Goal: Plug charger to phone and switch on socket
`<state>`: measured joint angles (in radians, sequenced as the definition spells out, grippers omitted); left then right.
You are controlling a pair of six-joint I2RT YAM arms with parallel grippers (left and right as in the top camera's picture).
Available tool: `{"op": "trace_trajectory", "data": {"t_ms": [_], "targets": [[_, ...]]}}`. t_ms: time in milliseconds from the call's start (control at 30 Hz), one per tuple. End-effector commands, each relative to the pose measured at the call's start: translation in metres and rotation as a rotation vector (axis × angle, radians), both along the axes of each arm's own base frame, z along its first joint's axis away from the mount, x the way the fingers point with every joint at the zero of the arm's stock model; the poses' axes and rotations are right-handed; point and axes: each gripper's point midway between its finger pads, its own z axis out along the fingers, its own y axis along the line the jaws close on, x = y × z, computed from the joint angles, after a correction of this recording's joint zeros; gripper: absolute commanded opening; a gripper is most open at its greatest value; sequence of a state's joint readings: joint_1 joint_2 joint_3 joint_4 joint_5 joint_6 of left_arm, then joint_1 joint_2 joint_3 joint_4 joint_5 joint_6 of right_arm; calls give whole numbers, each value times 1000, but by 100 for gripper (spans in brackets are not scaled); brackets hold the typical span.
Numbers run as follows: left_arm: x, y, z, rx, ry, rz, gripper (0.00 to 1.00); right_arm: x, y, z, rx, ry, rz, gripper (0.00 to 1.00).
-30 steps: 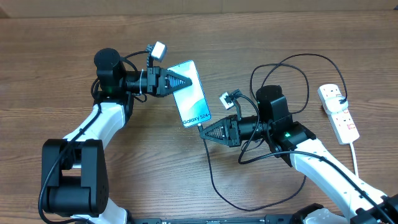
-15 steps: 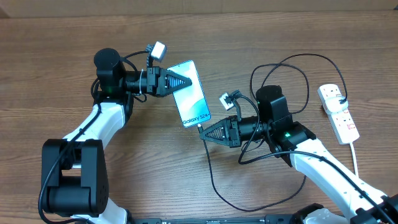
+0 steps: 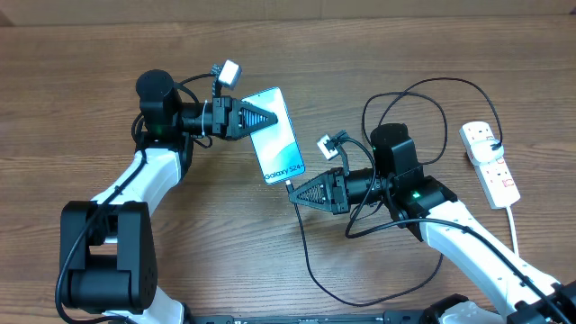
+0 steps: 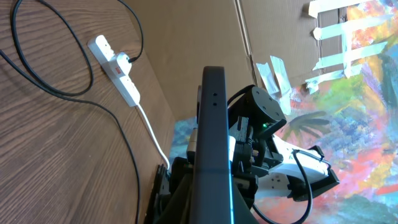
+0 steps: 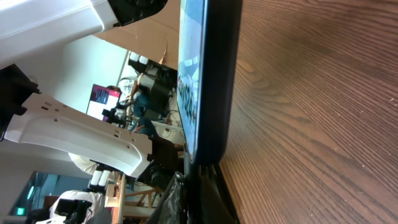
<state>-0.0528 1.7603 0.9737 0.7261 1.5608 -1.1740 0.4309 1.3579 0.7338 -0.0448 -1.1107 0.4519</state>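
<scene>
With left pincer, clamps the phone by its upper end. With right pincer, pinches the connector tip of the charger right at the phone's lower end. Leaves the socket well apart, at the counter's right side.

Cyan phone, black charger, white socket.

Even bright lighting, soft shadows, overhead sharp, wrist foregrounds slightly blurred
</scene>
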Motion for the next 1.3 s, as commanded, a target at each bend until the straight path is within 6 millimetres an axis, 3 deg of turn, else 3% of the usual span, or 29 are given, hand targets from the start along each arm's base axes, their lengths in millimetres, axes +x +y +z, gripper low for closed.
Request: {"op": "trace_trajectory", "data": {"t_ms": [0,567,1267], "targets": [[-2,-2,7,-4,-50,-29,4,7,1,10,16,-32,-4,4],[-6,-10,7,-4,-50,-51,4,12,1,11,14,-42,-25,4],[-3,-5,7,-6,-75,-35,4,11,-1,4,-12,-28,-35,4]]}}
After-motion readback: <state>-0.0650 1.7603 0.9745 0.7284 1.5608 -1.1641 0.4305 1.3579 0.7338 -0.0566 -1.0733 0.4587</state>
